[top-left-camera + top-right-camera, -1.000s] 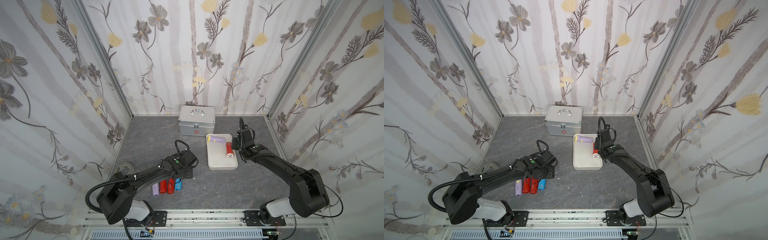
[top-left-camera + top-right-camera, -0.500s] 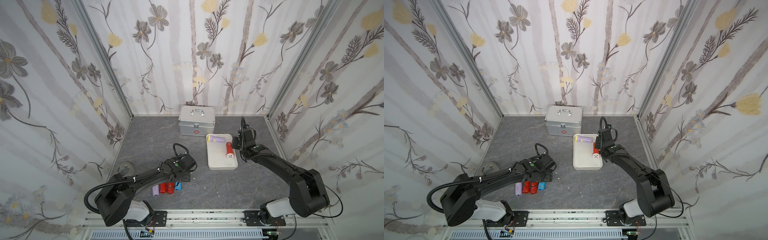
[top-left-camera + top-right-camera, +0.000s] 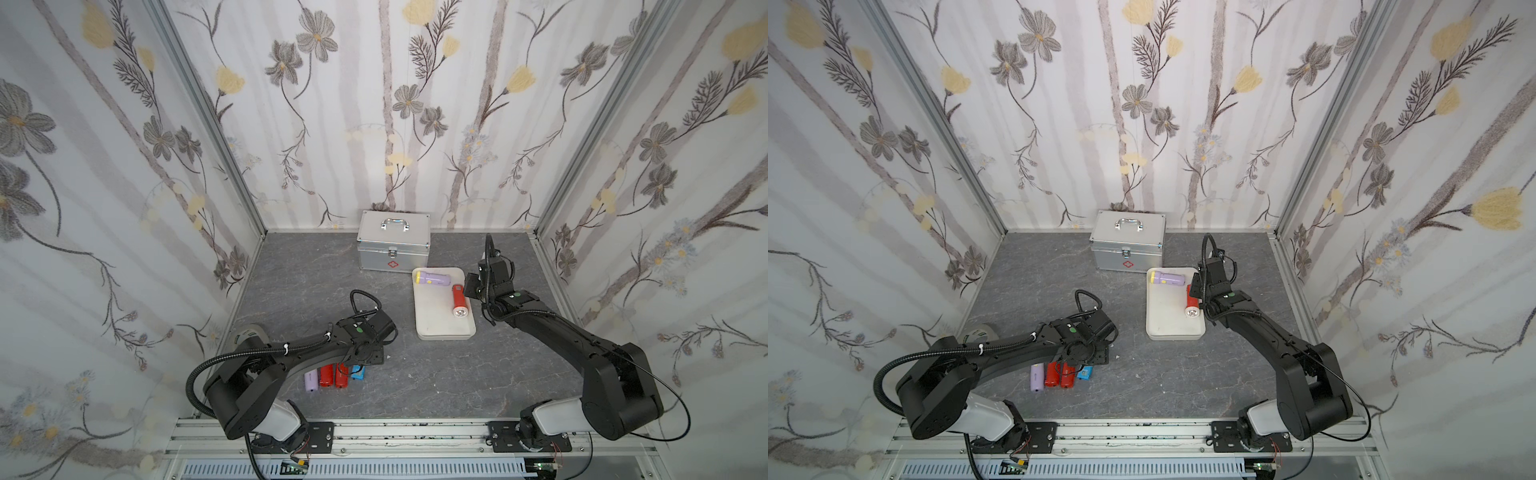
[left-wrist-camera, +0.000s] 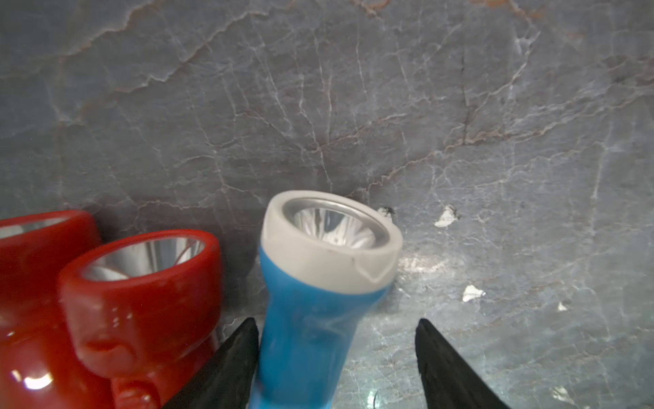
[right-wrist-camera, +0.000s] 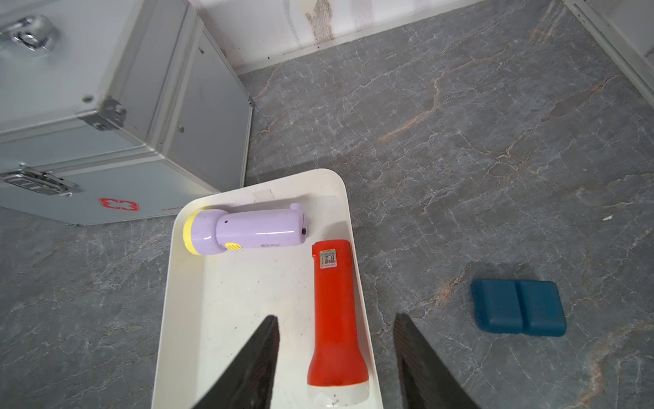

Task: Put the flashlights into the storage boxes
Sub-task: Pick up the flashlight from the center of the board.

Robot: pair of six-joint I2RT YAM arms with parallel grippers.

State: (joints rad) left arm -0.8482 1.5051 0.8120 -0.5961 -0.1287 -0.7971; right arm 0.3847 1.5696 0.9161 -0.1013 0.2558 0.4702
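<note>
Lying on the table [image 3: 415, 386] at the end of a row of four, the blue flashlight [image 4: 318, 301] has its long axis running straight out between the two fingers of the left end effector [image 4: 336, 320], with its white head ahead of the tips and leaning a little to the free side. The fingers stand apart. One is pushed into the narrow gap beside the neighbouring red flashlight [image 4: 141, 301] and seems to touch the blue body. The other has bare table between it and the body. I judge that the grip is not yet made, and that the closing will go across the body, which is the good direction. The tray [image 3: 432, 320] lies well apart, farther from the base and toward the robot's right, with a lilac flashlight [image 3: 432, 277] and a red-white flashlight [image 3: 457, 300] inside. The right end effector [image 5: 335, 316] hovers over that tray with its fingers apart and holds nothing. The left arm is the nearer one to the row.
</note>
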